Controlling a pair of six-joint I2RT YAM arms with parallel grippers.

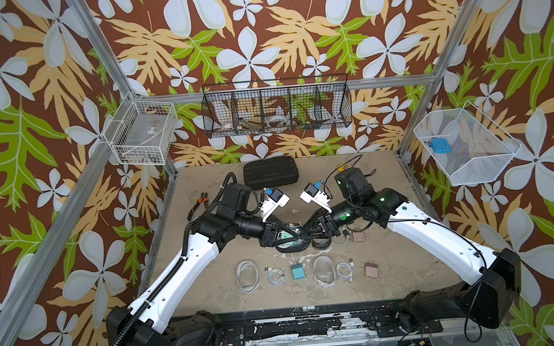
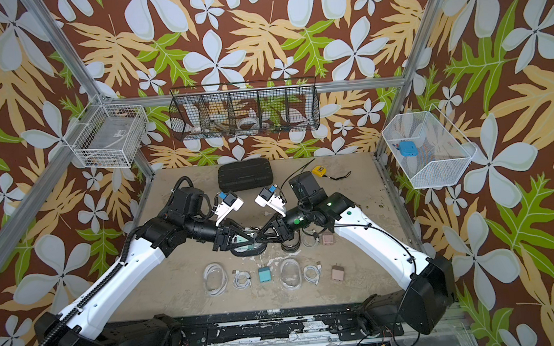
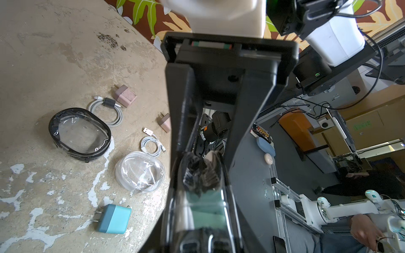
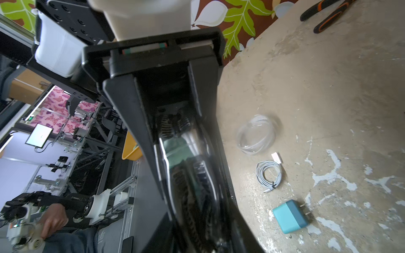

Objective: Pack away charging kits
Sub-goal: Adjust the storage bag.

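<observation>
- The worn beige tabletop [image 1: 397, 273] lay beneath both grippers, which faced each other tip to tip over its middle.
- A long black wire basket [image 1: 338, 107] hung on the wall far beyond the grippers. A white wire basket [image 1: 137, 155] hung out to the left gripper's side. A white mesh basket [image 1: 480, 169] holding a bright blue block [image 1: 439, 146] hung out to the right gripper's side.
- A large black ribbed rectangular case [image 1: 270, 172] lay beyond the grippers, well apart from them.
- The left gripper [image 1: 284, 237] was clamped on a black-rimmed oval case with clear walls [image 1: 290, 247], its fingers pressed against the sides.
- The right gripper [image 1: 305, 234] reached the same case from the opposite side. Its jaws were closing on the case.
- A second black-rimmed oval case [image 3: 80, 131] sat just beside the right gripper, partly under its body.
- Two clear oval cases [image 1: 248, 275] [image 1: 323, 270] lay in a row nearer the arm bases than the grippers.
- A teal cube wall plug [image 3: 206, 210] sat inside the clamped case, between the left gripper's fingers.
- A second teal cube plug [image 1: 298, 272] lay in that row, almost straight below the gripper tips, and a dusty-pink cube plug [image 1: 370, 270] lay at the row's right-gripper end.
- Another dusty-pink plug [image 1: 358, 237] and a coiled white cable with a grey clip [image 1: 341, 238] lay past the second black-rimmed case, away from the right gripper's tips.
- Two small coiled white cables [image 1: 274, 276] [image 1: 344, 270] lay in the row, each just beside a clear case.
</observation>
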